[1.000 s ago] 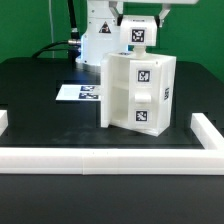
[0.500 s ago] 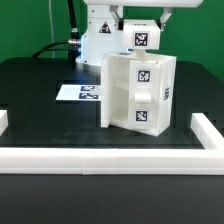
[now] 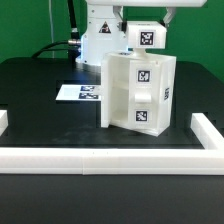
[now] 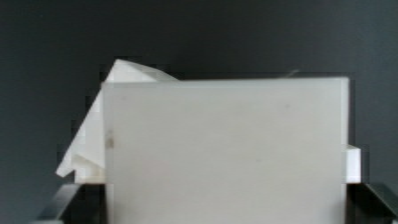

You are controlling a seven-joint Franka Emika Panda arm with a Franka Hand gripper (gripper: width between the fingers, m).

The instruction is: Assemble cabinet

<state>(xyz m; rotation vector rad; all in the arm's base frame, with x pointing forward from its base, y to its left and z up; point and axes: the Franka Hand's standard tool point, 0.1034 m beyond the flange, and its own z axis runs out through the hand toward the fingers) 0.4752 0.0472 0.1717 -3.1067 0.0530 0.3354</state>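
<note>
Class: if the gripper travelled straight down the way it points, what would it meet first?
Probably the cabinet underneath the small tagged white part held in the gripper; depth is unclear.

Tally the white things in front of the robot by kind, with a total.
Large white boxy plastic cabinet: 1
Small white tagged block above it: 1
Flat white marker board: 1
Long low white border rail: 1
Total: 4
</note>
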